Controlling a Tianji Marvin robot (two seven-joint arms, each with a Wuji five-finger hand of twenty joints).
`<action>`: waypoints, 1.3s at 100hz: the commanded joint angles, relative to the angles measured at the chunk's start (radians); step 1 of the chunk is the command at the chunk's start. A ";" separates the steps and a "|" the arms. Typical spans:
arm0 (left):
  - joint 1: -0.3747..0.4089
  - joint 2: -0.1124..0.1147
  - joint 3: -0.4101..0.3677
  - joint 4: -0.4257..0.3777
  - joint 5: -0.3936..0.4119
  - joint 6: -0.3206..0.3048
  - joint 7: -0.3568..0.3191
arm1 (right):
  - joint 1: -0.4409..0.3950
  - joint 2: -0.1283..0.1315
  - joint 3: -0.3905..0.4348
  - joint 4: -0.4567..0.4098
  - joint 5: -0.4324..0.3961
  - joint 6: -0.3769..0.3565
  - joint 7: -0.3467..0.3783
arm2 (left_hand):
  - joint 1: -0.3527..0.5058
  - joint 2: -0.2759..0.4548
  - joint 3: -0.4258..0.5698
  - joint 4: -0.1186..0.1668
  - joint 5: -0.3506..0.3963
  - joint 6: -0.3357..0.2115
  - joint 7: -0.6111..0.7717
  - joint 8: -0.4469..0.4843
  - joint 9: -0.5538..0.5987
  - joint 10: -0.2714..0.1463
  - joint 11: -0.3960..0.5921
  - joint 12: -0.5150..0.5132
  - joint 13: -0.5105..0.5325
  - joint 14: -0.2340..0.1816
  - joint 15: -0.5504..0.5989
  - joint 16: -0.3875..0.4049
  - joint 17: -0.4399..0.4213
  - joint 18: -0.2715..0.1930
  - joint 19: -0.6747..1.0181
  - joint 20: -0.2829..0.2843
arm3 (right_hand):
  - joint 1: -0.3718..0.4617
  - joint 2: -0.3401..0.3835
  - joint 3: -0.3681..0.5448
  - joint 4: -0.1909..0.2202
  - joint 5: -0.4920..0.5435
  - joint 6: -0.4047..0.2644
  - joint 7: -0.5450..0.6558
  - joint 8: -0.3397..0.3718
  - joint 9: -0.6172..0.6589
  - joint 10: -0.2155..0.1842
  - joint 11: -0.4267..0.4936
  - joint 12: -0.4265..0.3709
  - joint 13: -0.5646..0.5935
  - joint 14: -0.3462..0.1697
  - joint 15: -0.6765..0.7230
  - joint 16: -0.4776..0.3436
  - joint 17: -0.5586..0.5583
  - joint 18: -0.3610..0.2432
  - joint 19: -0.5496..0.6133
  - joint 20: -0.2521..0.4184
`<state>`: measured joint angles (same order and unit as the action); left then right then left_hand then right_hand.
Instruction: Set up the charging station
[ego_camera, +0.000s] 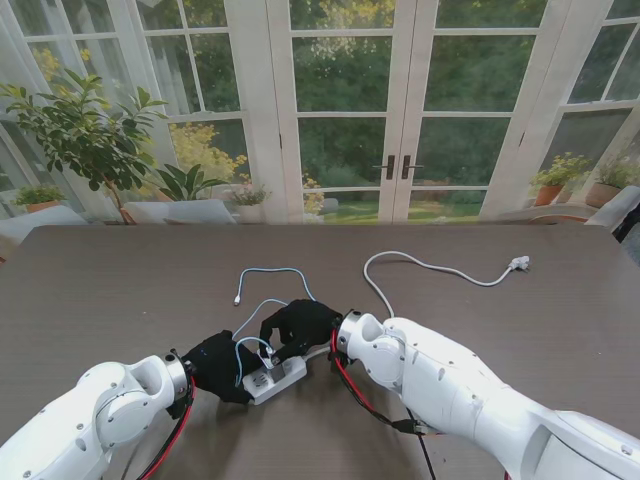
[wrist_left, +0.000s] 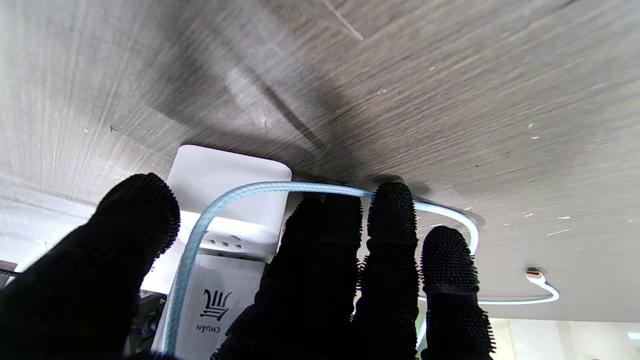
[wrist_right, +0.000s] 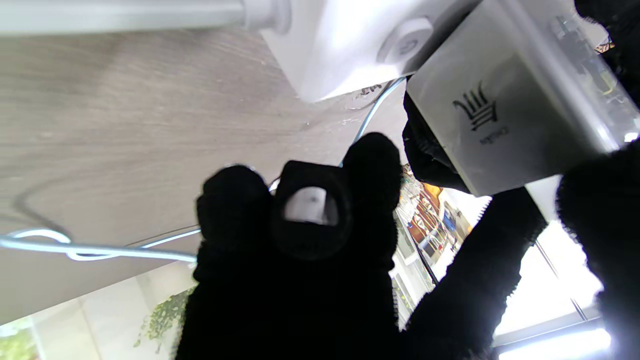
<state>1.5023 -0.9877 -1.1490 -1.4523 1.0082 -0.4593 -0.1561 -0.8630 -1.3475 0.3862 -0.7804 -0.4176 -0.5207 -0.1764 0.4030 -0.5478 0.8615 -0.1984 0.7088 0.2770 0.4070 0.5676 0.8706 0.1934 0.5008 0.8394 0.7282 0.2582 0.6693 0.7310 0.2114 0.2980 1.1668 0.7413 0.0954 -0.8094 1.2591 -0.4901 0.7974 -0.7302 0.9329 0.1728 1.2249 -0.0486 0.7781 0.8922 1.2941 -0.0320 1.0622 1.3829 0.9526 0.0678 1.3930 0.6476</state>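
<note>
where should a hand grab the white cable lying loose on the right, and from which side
Take the white cable just behind its plug, at the far right end. That end lies flat on bare table, apart from the strip and blue cable, so a pinch from straight above looks best. The right hand is probably the nearer one.

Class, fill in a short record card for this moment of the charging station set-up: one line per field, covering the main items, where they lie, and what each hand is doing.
surface: dark wood-grain table
power strip: white power strip, near me, between both hands
charger: white charger block at the strip, gripped by the right hand
blue cable: light blue cable, looping from the strip away from me
white cable: white cable, loose, to the right, plug end free
left hand: left hand resting on the strip and blue cable
right hand: right hand closed on the charger block
</note>
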 joint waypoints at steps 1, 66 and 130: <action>0.034 0.003 0.022 0.051 0.012 -0.005 -0.050 | -0.060 0.053 -0.047 0.121 -0.049 0.032 0.072 | -0.028 0.010 -0.016 0.044 0.082 -0.114 -0.002 -0.049 0.014 -0.074 -0.005 -0.004 0.001 -0.009 -0.011 -0.009 -0.004 -0.004 0.010 0.021 | 0.358 -0.095 0.220 0.102 0.241 0.487 0.229 0.199 0.047 -0.001 -0.006 0.009 0.023 -0.020 0.001 -0.653 0.012 -0.078 0.017 0.017; 0.023 0.003 0.028 0.063 0.014 -0.014 -0.039 | -0.016 -0.008 -0.179 0.310 -0.119 -0.095 -0.046 | -0.031 0.012 -0.021 0.044 0.081 -0.116 -0.003 -0.049 0.014 -0.076 -0.005 -0.004 0.003 -0.012 -0.011 -0.009 -0.005 -0.005 0.008 0.026 | 0.354 -0.124 0.234 0.108 0.245 0.467 0.241 0.183 0.038 -0.015 0.002 0.003 0.022 -0.007 -0.021 -0.653 -0.014 -0.077 0.004 0.025; 0.026 0.004 0.014 0.060 0.026 -0.016 -0.044 | -0.073 0.099 -0.099 0.069 -0.231 0.007 -0.081 | -0.032 0.013 -0.022 0.044 0.085 -0.115 -0.001 -0.048 0.015 -0.075 -0.005 -0.004 0.002 -0.011 -0.011 -0.008 -0.004 -0.006 0.008 0.028 | 0.151 -0.135 0.135 0.219 0.069 0.651 0.032 0.226 -0.160 0.027 0.011 -0.085 -0.026 0.040 -0.170 -0.673 -0.138 0.004 -0.014 0.021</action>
<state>1.4923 -0.9877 -1.1439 -1.4398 1.0140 -0.4736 -0.1468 -0.8474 -1.3083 0.3352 -0.7994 -0.5833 -0.5532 -0.3366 0.3945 -0.5473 0.8486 -0.1983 0.7088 0.2811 0.4283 0.5694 0.8744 0.1995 0.5009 0.8429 0.7328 0.2582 0.6778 0.7308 0.2114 0.2980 1.1668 0.7522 0.0948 -0.8154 1.2728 -0.4863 0.7256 -0.7360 0.9323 0.1550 1.1194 -0.0367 0.7679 0.8321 1.2757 -0.0148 0.9201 1.3828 0.8519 0.0738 1.3920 0.6610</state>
